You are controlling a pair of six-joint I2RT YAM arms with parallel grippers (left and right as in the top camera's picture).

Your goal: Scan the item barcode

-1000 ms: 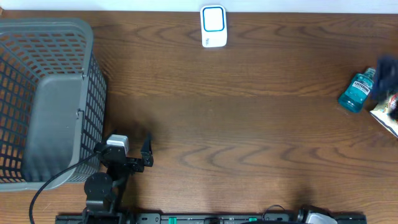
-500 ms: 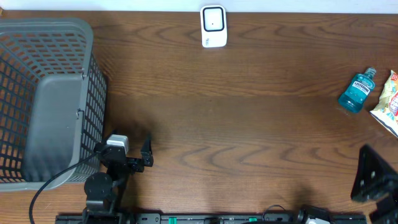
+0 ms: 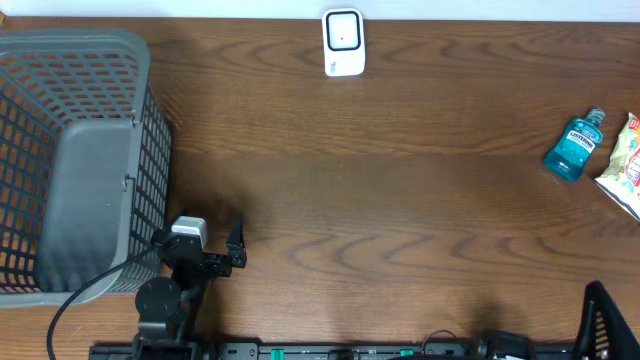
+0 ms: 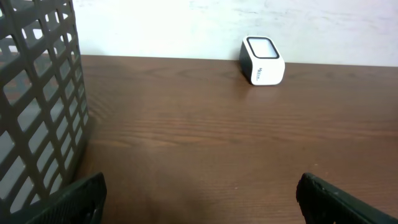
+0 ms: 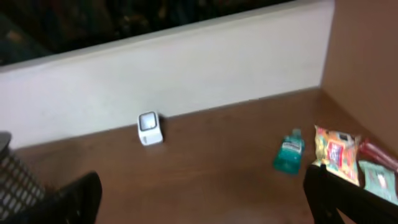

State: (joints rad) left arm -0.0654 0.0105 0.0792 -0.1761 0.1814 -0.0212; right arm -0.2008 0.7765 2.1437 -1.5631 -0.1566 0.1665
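Left jaws and right jaws stood apart, empty.
Blue plastic mouthwash bottle [image 3: 575,147] sat well apart from white box-shaped scanner [image 3: 343,42] on brown wooden worktop [image 3: 400,200].

A basket [image 3: 90,150] is sitting on the left of the worktop [image 3: 400,200]. A scanner [image 3: 343,42] is standing at the middle of the far edge, well apart from the basket. A bottle [image 3: 575,147] is resting near the right edge, with a bag [image 3: 625,165] lying just beside it on the right. The left gripper [image 3: 236,246] is hanging by the basket's near right corner. The right gripper [image 3: 605,325] is hanging at the worktop's near right corner.
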